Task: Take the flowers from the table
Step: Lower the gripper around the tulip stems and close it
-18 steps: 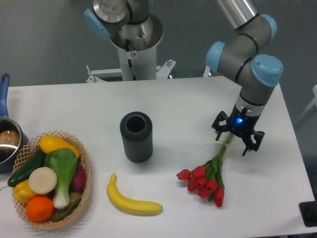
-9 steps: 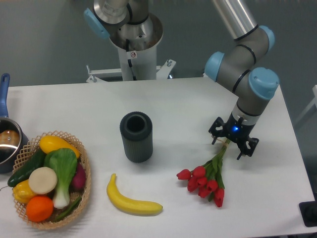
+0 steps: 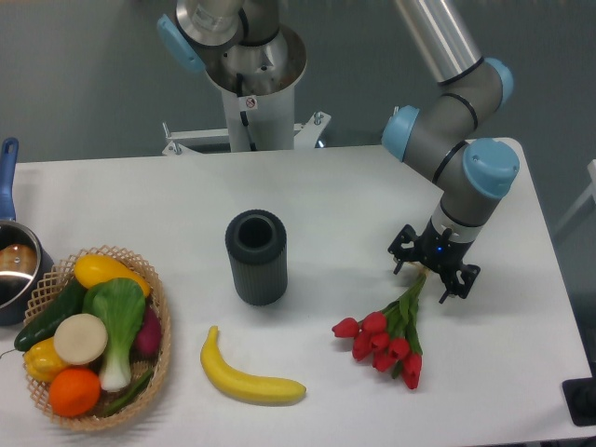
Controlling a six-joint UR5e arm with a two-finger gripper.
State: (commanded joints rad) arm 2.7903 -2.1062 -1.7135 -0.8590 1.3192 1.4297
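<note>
The flowers (image 3: 386, 335) lie flat near the right front of the table (image 3: 317, 196), stems pointing up toward me, as my gripper (image 3: 427, 272) hovers low, jaws apart, straddling the stem ends to close on them.

No text can be read; a small red-and-white sticker (image 3: 249, 102) sits on the robot pedestal (image 3: 250, 93), its marking illegible.

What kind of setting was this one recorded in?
Most likely a robotics lab set up for tabletop manipulation tests. A large white table holds staged props: flowers, a banana and a basket of vegetables and fruit. The arm's pedestal stands behind it against a plain grey wall.
</note>
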